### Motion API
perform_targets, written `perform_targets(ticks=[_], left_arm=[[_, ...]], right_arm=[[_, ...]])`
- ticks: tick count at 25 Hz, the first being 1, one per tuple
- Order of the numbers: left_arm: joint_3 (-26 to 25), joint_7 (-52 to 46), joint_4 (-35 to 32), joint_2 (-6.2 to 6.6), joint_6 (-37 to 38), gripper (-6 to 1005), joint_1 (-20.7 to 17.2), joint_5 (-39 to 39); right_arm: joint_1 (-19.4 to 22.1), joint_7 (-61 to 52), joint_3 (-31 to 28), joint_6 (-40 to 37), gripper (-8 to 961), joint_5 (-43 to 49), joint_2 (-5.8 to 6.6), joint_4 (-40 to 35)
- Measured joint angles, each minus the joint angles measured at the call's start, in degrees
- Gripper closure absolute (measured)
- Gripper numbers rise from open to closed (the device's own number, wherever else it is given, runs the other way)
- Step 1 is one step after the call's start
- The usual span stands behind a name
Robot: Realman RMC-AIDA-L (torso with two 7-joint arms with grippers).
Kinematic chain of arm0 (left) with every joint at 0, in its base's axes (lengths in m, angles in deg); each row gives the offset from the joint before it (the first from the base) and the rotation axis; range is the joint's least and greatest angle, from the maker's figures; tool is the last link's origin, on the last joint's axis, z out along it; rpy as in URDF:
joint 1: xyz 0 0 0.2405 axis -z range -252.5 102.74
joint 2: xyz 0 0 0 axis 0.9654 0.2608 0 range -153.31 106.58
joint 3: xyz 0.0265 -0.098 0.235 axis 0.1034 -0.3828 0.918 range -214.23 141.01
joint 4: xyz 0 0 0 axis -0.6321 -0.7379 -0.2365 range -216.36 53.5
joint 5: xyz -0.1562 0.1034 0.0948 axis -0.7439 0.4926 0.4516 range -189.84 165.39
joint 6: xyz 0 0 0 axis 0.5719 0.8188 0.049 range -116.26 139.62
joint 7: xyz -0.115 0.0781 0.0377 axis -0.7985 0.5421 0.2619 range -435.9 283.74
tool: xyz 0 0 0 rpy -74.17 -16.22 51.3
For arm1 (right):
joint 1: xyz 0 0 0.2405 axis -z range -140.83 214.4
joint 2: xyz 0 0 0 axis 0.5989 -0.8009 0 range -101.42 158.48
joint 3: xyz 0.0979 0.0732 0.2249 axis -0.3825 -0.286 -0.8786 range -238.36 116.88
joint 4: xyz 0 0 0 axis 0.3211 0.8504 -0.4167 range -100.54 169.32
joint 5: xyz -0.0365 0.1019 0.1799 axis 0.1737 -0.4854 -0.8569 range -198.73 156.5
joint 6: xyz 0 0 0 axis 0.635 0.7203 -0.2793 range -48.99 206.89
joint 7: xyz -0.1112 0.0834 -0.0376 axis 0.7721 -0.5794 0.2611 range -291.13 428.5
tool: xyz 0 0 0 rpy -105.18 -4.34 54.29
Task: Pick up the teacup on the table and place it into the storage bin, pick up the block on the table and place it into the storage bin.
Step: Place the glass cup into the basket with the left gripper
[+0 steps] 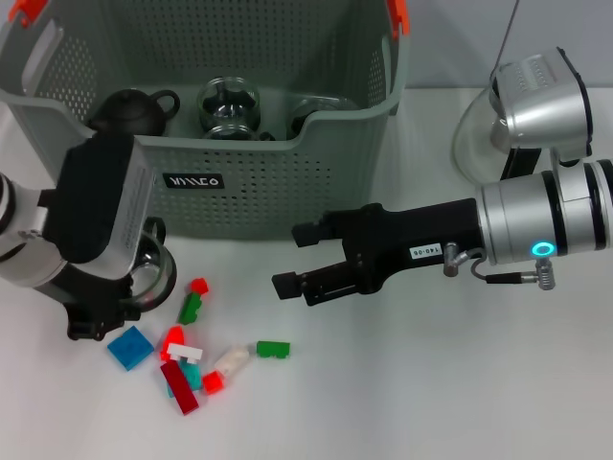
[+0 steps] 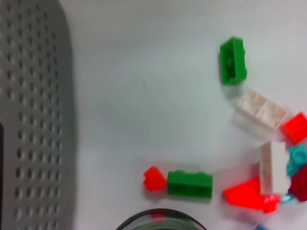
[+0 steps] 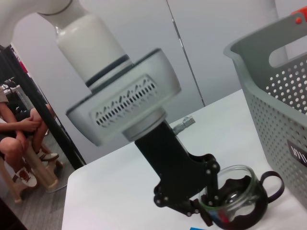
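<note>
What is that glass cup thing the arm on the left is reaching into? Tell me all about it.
The teacup is clear glass in a black frame with a looped black handle toward the storage bin. It stands upright on the white table, just in front of the bin. The left gripper has one finger inside it, one outside, over its rim.

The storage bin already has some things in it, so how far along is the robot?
The storage bin already holds a dark teapot and glassware. In hand: the left gripper is down at the glass teacup on the table, one finger inside it. Left: the blocks all lie on the table; the right gripper hangs open beside them.
</note>
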Motion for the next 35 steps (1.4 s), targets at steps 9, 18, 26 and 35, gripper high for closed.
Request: perform_targets(ticks=[9,18,26,35], left_arm=[[-2.84,-12.14,-10.95,-0.26,16.32,959,-2.88,-10.94],[-13.27,-29.37,-17.87,0.35,25.12,960,0.01,-29.17],[-24.11,-36.42,-14.62,4.12,19.85,960,13.80,-32.33],[-19.87,-37.56,13.65,10.63,-9.22,959,22.96,-28.56]], right_arm=[[0.59,0.47,0.26,-2.22,13,0.42,1.32,-0.14],[2.78,0.78,-0.05,-5.86,13,0.42,3.21,-0.16],[5.13,0.78,-0.04,-7.20,13,0.41,3.58,-0.19],[6.24,0.13,-0.44,-8.53,13,0.41,3.89,-0.22]])
